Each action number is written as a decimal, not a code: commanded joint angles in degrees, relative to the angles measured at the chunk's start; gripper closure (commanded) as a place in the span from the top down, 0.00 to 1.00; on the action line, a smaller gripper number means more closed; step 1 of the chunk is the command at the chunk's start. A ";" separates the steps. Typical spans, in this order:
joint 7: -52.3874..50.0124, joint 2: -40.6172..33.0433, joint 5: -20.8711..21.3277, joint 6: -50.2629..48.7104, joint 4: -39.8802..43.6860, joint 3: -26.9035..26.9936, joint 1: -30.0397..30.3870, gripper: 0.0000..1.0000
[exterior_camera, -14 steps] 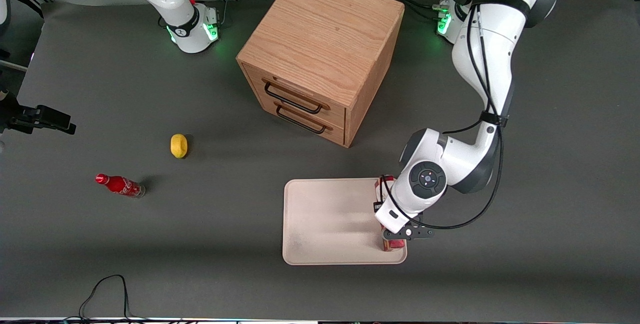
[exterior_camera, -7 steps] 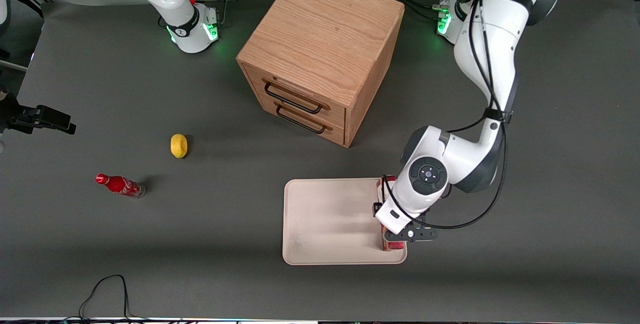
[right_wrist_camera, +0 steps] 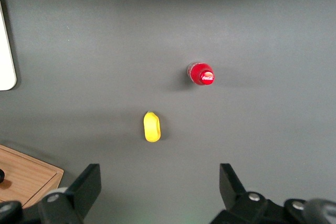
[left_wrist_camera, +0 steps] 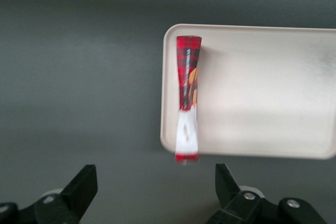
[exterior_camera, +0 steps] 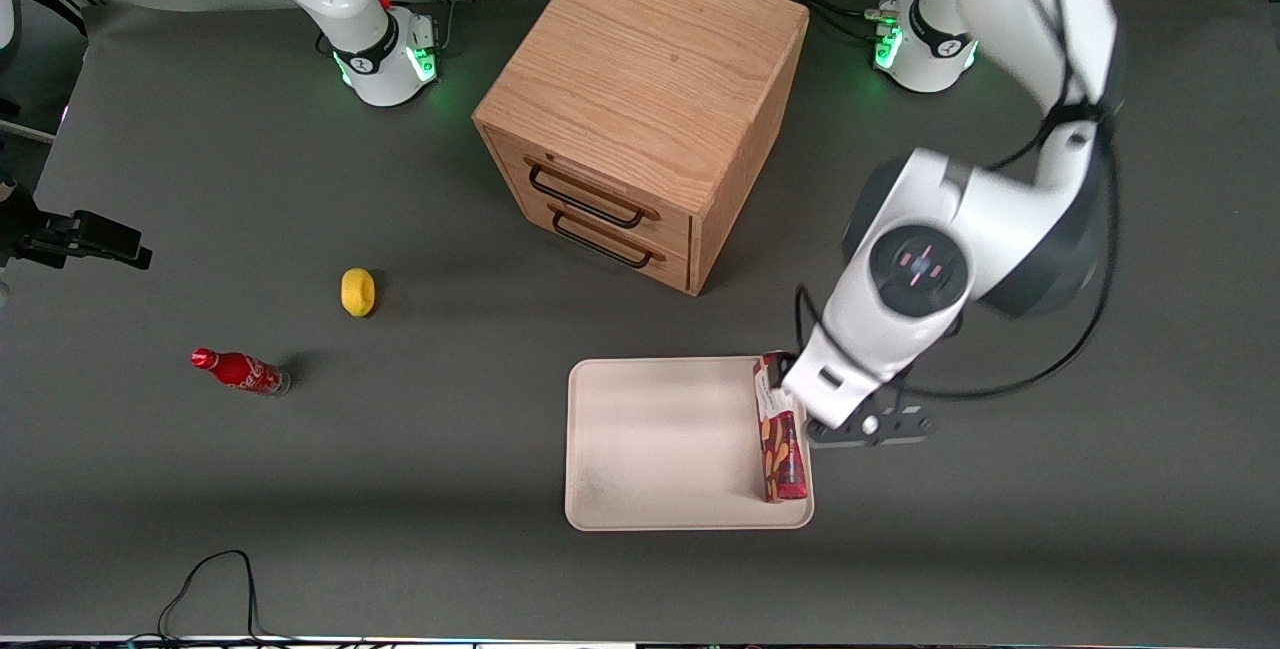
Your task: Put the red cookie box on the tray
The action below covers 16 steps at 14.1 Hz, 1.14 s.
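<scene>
Red cookie box lying along tray edge toward working arm's end of desk, end effector released, raised above it, apart.

The left arm bends at the elbow, wrist pointing down. Its end effector hangs raised, fingers spread wide, holding nothing.

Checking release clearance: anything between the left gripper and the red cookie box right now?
Nothing. In the left wrist view the gripper is open, raised above the red cookie box, which lies on the tray along its edge; only air between them.
</scene>
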 commanded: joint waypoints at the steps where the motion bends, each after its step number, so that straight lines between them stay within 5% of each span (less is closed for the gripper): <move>1: -3.44 -6.64 -0.66 -5.25 -2.16 -0.18 0.16 1.00; 7: 0.81 -15.26 -1.46 -13.52 -7.49 0.53 6.13 1.00; 16: 22.45 -32.22 -2.95 -5.02 -30.88 0.70 20.63 1.00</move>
